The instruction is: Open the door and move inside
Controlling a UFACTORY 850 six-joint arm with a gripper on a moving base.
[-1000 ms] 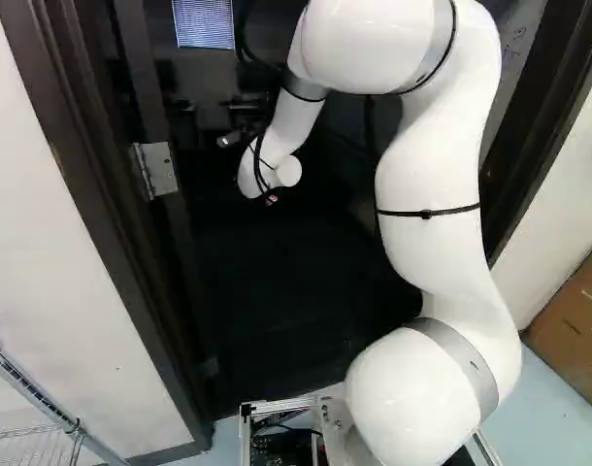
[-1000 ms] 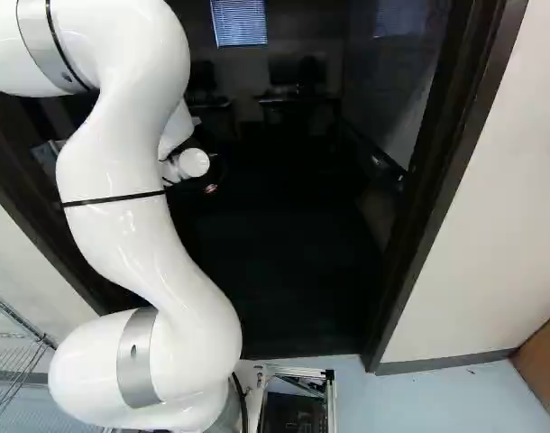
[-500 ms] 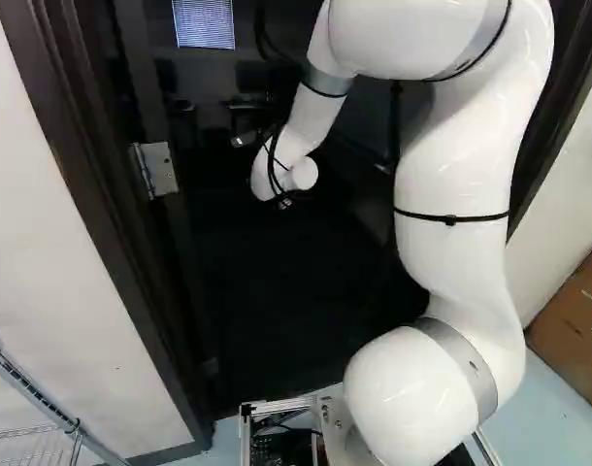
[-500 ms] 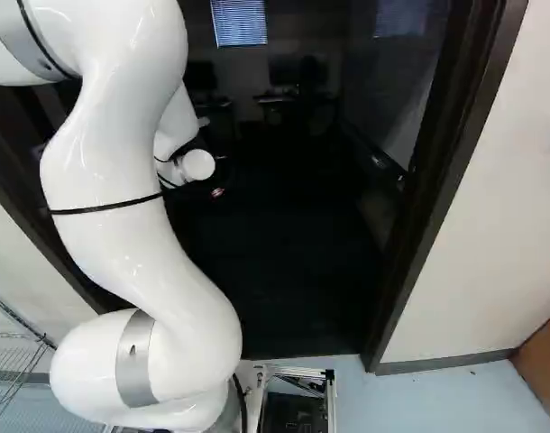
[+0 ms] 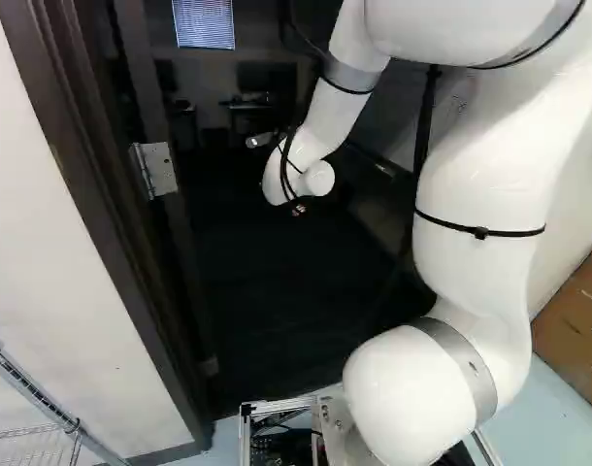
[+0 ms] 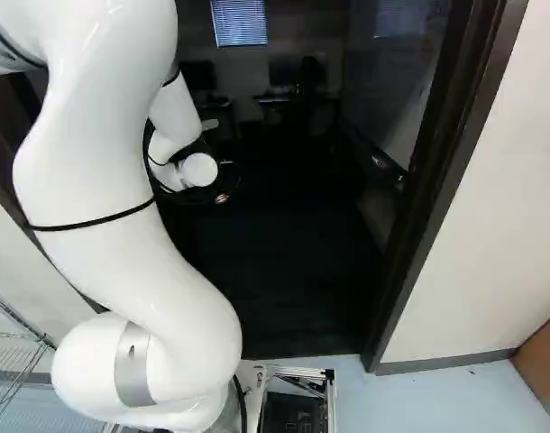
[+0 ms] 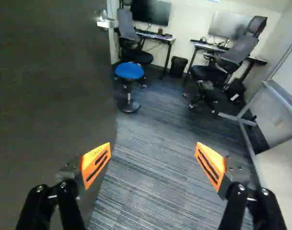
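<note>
Evidently the door (image 7: 45,96) stands open, swung into the room, its dark face filling one whole side of the wrist view beside the tool (image 6: 221,198). White and bulky, the arm (image 5: 485,184) reaches through the doorway between the dark posts of the door frame (image 6: 455,171). Beyond, striped carpet (image 7: 151,177) runs ahead of the tool. A metal-framed panel (image 7: 280,115) borders it across from the door, so the way lies between them. Outside, a cardboard box (image 5: 575,325) sits by the wall at the right of the left base view, and a wire rack (image 5: 44,398) stands at its left.

At the far wall are two benches with monitors (image 7: 151,12), each with a dark office chair (image 7: 222,62). Nearer is a blue-seated stool (image 7: 129,72), and a black bin (image 7: 177,66) stands between the benches. A metal hinge (image 5: 158,169) and the handle (image 7: 106,21) show on the door. The tool is released, its orange pads (image 7: 95,164) wide apart; whether one finger touches the door I cannot tell.
</note>
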